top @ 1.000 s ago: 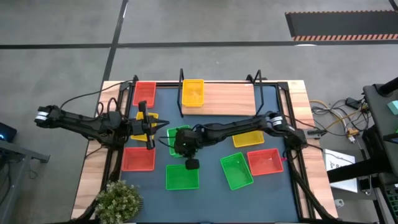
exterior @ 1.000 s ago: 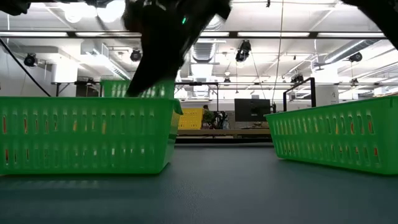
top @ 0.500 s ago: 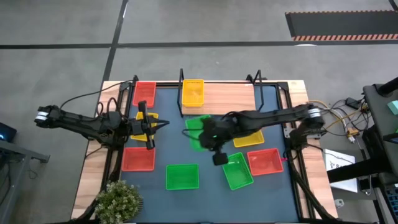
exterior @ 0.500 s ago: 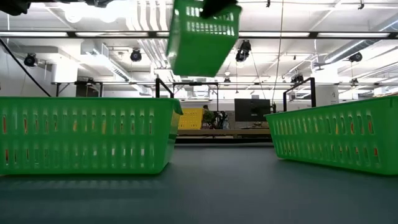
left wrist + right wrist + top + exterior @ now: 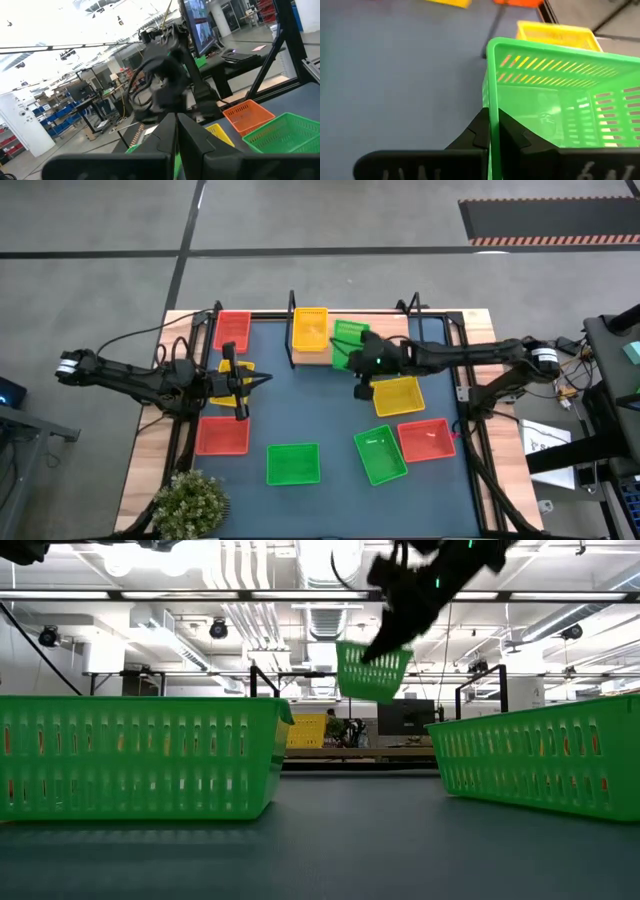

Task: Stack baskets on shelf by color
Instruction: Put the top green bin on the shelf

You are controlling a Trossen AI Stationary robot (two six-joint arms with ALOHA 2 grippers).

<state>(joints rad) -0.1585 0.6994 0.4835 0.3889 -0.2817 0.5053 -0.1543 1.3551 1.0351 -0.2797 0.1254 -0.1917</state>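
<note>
The right arm reaches across the counter (image 5: pixel 330 420) from the right, its hand (image 5: pixel 352 352) clamped on the rim of a green basket (image 5: pixel 350 337) carried in the air over the shelf (image 5: pixel 380 340), beside the yellow basket (image 5: pixel 310 328) resting there. The left arm waits at the counter's left side, its hand (image 5: pixel 243 383) closed on nothing.

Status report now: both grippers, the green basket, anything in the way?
Right gripper shut on green basket, carried in the air above the shelf, beside yellow basket. Left gripper shut, waiting at table's left. Nothing visible blocking the shelf spot.
</note>
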